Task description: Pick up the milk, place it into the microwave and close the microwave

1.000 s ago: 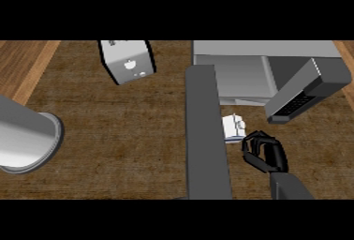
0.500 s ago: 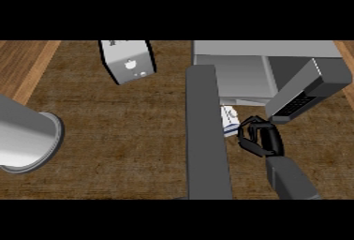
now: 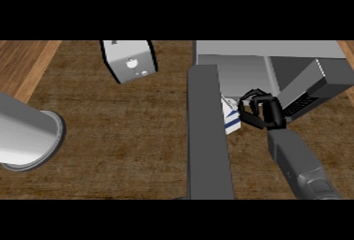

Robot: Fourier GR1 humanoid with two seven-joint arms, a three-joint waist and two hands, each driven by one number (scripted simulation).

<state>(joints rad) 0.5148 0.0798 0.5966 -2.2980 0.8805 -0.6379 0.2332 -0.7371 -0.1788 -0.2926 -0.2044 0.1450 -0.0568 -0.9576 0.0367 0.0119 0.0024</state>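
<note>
Scanning from the left of my head view, I see a large grey metal cylinder (image 3: 24, 136) with a pale rim lying at the edge of the brown wooden counter (image 3: 124, 131). Further right, near the top, stands a small white-and-grey appliance (image 3: 131, 61) with a round mark and two small dots on its face; I cannot read any writing on it. A long dark grey open microwave door (image 3: 207, 136) runs down the middle of the view, seen edge-on. Just beside its right face is the white milk carton with blue stripes (image 3: 231, 118); the blue marks look like a label, but no words or brand can be made out. It sits at the mouth of the grey microwave (image 3: 242, 70), between the door and my black right hand (image 3: 265, 114). That hand's fingers (image 3: 250, 96) are curled beside the carton's right side, not grasping it, and they hide part of it. The grey right forearm (image 3: 301, 164) comes up from the lower edge. Beyond the hand, a dark panel with rows of small keys (image 3: 301, 107) shows on the microwave body; its markings are too small to read. My left hand does not show.
</note>
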